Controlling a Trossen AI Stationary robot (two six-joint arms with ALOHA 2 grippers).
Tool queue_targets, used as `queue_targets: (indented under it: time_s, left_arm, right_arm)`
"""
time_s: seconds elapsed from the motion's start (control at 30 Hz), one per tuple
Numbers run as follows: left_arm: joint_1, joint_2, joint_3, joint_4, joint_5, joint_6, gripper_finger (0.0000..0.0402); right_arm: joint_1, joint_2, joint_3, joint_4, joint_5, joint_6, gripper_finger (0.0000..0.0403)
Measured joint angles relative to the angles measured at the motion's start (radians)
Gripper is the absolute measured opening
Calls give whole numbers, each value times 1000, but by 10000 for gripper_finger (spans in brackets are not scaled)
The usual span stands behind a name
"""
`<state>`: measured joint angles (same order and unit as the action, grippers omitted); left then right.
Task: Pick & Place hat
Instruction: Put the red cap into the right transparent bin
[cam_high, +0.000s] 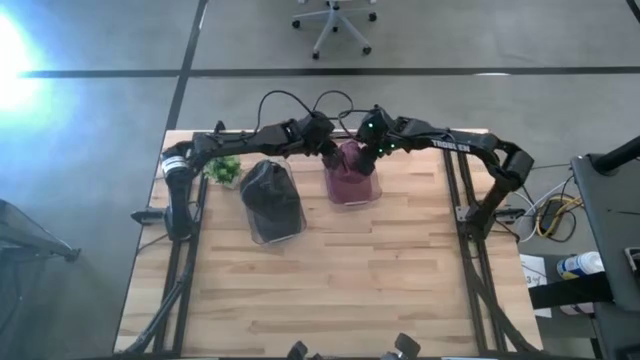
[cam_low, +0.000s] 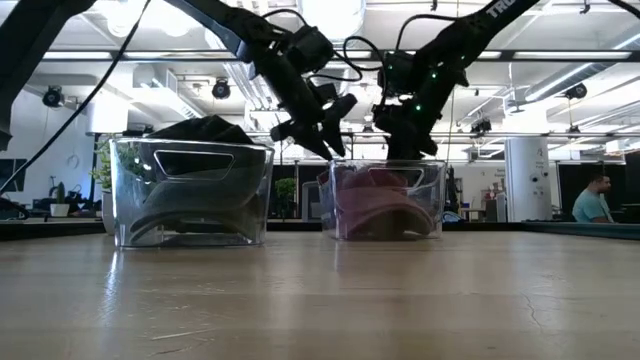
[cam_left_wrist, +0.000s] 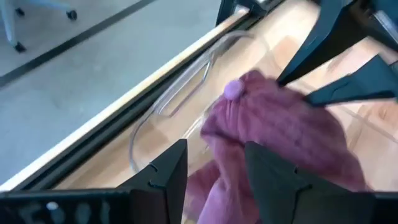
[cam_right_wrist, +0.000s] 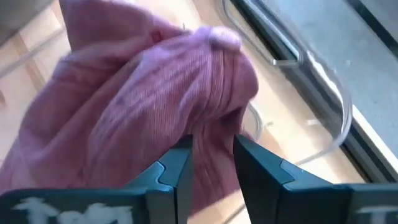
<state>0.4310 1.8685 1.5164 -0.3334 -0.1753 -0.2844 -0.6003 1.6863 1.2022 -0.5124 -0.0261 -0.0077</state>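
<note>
A pink corduroy hat (cam_high: 350, 178) with a top button (cam_right_wrist: 224, 38) lies in a clear bin (cam_low: 432, 190) at the far middle of the table. Both grippers reach down into this bin from either side. My left gripper (cam_left_wrist: 214, 180) comes from the table's left and is part open above the hat's cloth. My right gripper (cam_right_wrist: 211, 165) comes from the right and is opening at the cloth. In the low view the hat (cam_low: 385, 205) still fills the bin's lower part, below both grippers. My left gripper holds its two fingers apart above the hat's crown (cam_left_wrist: 217, 168), slanting down from the table's left. The hat bulges beyond the fingers, with its lower part down in the bin. My right gripper has its two fingers parted at the crown, slanting steeply down from the table's right. The cloth rises in ridges above the fingers, and the hat's lower part sits in the bin.
A second clear bin (cam_low: 125, 190) with a dark hat (cam_high: 270, 195) stands to the left of the pink hat's bin. A small green plant (cam_high: 222, 168) sits at the far left. The near half of the wooden table (cam_high: 330, 290) is bare.
</note>
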Motion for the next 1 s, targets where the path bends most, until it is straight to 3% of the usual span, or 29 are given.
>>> queue_targets:
  time_s: [0.23,0.8,1.0]
  left_arm:
    - [-8,-11,78,-260,-2,-25,153]
    - [-9,118,32,-116,3,22,153]
    - [-10,143,33,-125,-43,76,153]
  right_arm:
    - [0,-43,-5,-39,2,2,138]
    - [0,11,-14,-25,-2,-42,142]
    - [0,11,-18,-22,-2,-64,150]
